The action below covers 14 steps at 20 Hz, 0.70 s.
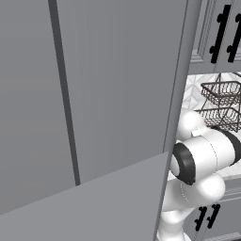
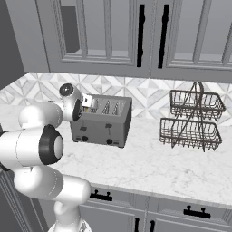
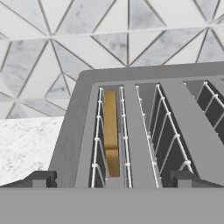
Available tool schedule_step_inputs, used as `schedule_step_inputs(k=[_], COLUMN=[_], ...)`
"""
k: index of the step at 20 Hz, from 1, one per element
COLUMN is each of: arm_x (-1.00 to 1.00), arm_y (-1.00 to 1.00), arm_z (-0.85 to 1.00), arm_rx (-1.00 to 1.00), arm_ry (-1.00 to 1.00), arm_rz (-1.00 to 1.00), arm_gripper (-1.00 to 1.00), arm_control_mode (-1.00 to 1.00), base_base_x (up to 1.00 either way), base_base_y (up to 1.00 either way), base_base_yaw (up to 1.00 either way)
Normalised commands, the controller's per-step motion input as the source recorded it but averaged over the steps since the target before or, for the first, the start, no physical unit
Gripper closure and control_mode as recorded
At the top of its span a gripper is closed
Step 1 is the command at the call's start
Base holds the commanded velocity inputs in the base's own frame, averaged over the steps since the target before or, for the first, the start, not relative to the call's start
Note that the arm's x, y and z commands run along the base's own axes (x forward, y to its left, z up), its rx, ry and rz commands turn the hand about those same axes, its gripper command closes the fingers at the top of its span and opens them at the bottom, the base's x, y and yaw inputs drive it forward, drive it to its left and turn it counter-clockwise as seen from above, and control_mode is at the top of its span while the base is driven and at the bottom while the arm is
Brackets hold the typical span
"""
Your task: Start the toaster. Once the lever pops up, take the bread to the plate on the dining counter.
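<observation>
Tan bread (image 3: 111,131) stands edge-up in the grey toaster's (image 2: 103,118) left slot, its long axis running straight ahead of the wide-open, empty gripper (image 3: 112,178) poised just above.

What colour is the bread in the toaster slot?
Tan-brown bread, clearest in the hand view.

Tan bread (image 3: 111,131) stands on edge inside the grey toaster's (image 2: 103,120) slot.

We see the toaster (image 2: 103,120) as matte grey, its slots lined with thin pale wire; the bread (image 3: 111,131) looks dull tan. The counter (image 2: 149,167) is smooth marble.
</observation>
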Motion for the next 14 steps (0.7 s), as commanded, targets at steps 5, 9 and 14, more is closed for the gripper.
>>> schedule_step_inputs(k=[5, 9, 14], arm_x=[0.0, 0.0, 0.0], arm_y=[0.0, 0.0, 0.0], arm_z=[0.0, 0.0, 0.0], arm_rx=[0.0, 0.0, 0.0], arm_ry=[0.0, 0.0, 0.0], arm_rz=[0.0, 0.0, 0.0], arm_gripper=[-1.0, -1.0, -1.0], arm_control_mode=[-1.0, -1.0, -1.0], base_base_x=[0.0, 0.0, 0.0], base_base_y=[0.0, 0.0, 0.0], base_base_yaw=[0.0, 0.0, 0.0])
